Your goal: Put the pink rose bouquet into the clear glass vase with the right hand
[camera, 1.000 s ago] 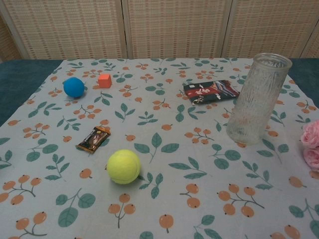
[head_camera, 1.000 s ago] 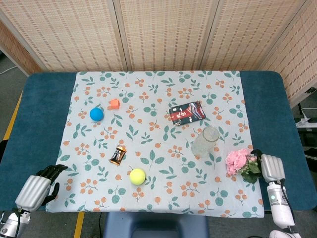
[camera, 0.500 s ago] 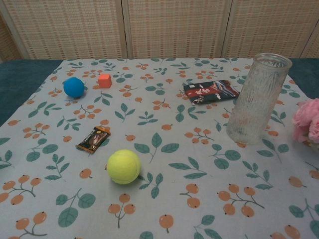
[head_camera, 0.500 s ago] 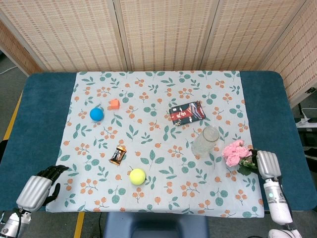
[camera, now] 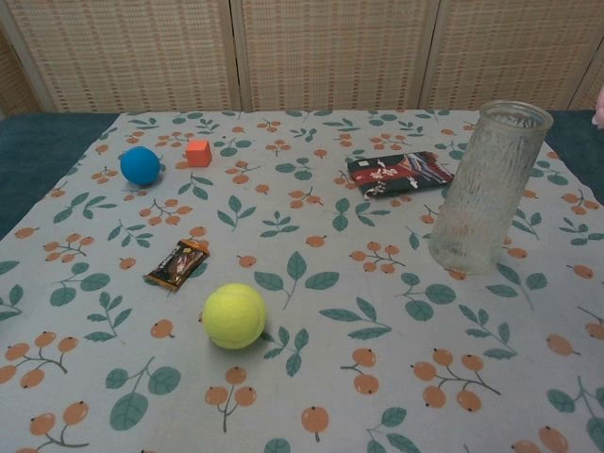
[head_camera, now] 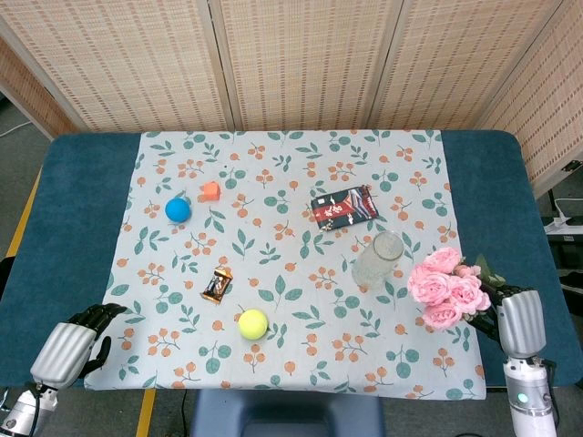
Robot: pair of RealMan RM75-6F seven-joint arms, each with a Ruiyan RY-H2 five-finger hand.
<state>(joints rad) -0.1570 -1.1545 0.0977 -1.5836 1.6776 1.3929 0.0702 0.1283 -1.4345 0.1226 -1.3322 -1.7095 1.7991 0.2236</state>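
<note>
The pink rose bouquet (head_camera: pixel 447 285) is up off the table, gripped by my right hand (head_camera: pixel 516 320) at the right edge of the cloth. Only a sliver of pink (camera: pixel 598 118) shows at the right border of the chest view. The clear glass vase (head_camera: pixel 377 259) stands upright just left of the bouquet, and it is empty in the chest view (camera: pixel 487 187). My left hand (head_camera: pixel 71 343) rests at the table's near left corner with fingers curled and nothing in it.
On the floral cloth (head_camera: pixel 291 182) lie a yellow tennis ball (head_camera: pixel 252 323), a brown snack bar (head_camera: pixel 217 285), a blue ball (head_camera: pixel 178 209), an orange cube (head_camera: pixel 209 190) and a dark snack packet (head_camera: pixel 343 207) just behind the vase.
My right hand has lifted the bouquet off the table; the roses now look larger and higher. In the chest view they have risen almost out of frame.
</note>
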